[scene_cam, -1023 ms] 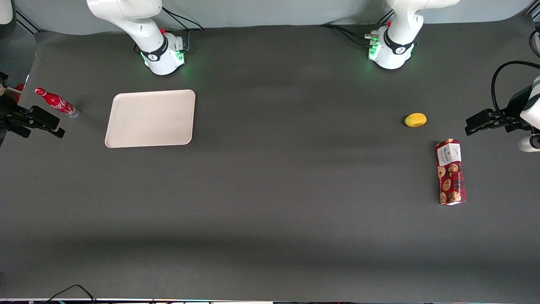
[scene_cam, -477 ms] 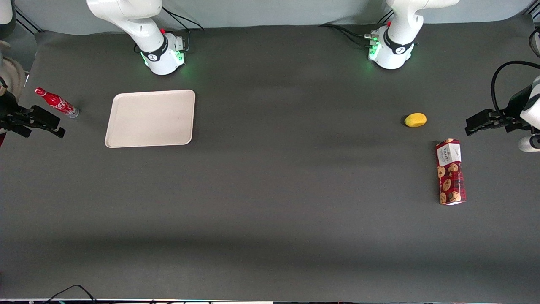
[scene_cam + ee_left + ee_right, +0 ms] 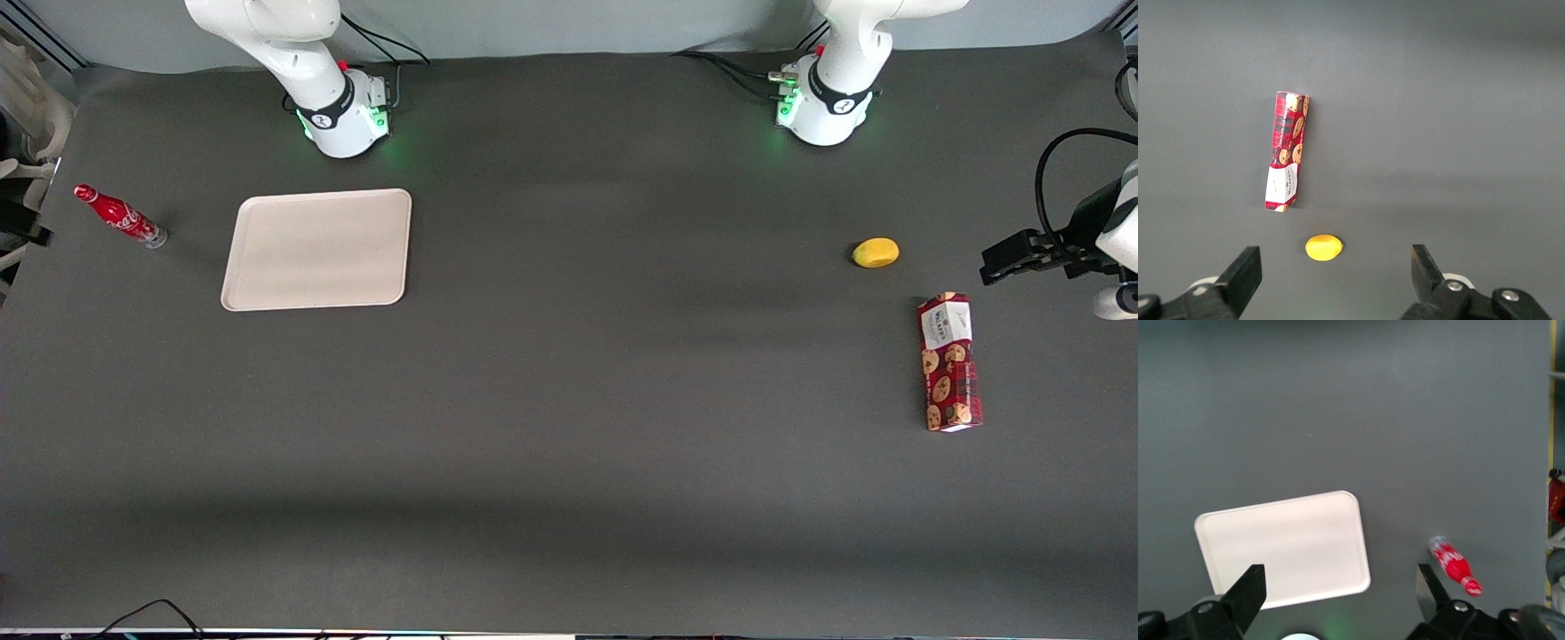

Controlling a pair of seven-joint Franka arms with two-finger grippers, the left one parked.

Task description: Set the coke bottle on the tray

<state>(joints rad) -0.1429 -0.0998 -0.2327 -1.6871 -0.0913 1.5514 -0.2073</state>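
Since a second earlier, right arm's gripper (image 3: pixel 1341 597) pulled off toward the tabletop edge, fingers (image 3: pixel 1250 587) spread wide, empty. Slim red coke bottle (image 3: pixel 120 216) lay on dark tabletop (image 3: pixel 569 400) at 9 o'clock of flat cream-white tray (image 3: pixel 317 249), apart from it, likely awaiting pickup.

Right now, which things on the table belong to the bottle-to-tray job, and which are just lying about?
Belongs to the job:
- coke bottle, lying on the table beside the tray
- tray, nothing on it
- gripper, open, high above the tray and bottle

Just lying about:
- cookie box, toward the parked arm's end
- yellow lemon-like fruit, beside the box
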